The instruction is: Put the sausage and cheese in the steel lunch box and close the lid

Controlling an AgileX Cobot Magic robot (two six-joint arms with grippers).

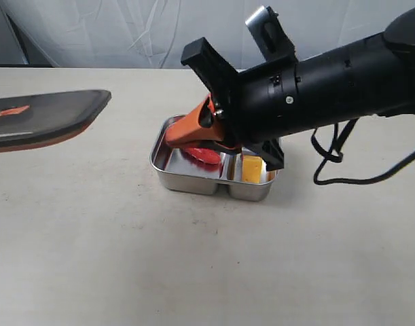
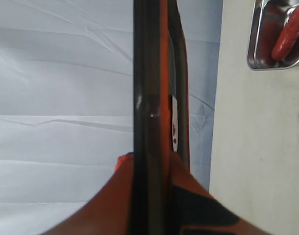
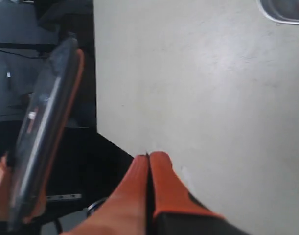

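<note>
Hanging above the pale desk (image 1: 125, 258) at the left, the dark smoky translucent lid (image 1: 44, 115) with its small orange valve tab (image 1: 10, 111) is clamped edge-on in the left gripper (image 2: 149, 164). Right of it, the shiny rectangular steel lunch box (image 1: 187, 182) holds the glossy red ridged sausage (image 1: 200, 156) in its larger left compartment. The yellow-orange cheese wedge (image 1: 251, 170) lies in the smaller right one. The right gripper (image 3: 149, 156), orange fingers (image 3: 164, 186) pressed together on nothing, hovers high on the near side of the box, clear of the sausage.

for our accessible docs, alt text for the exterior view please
A black robot arm reaches from the right, its right gripper shut high in front of the steel lunch box on a pale table. The sausage lies in the larger compartment, the cheese in the smaller; the lid is off, at far left.
</note>
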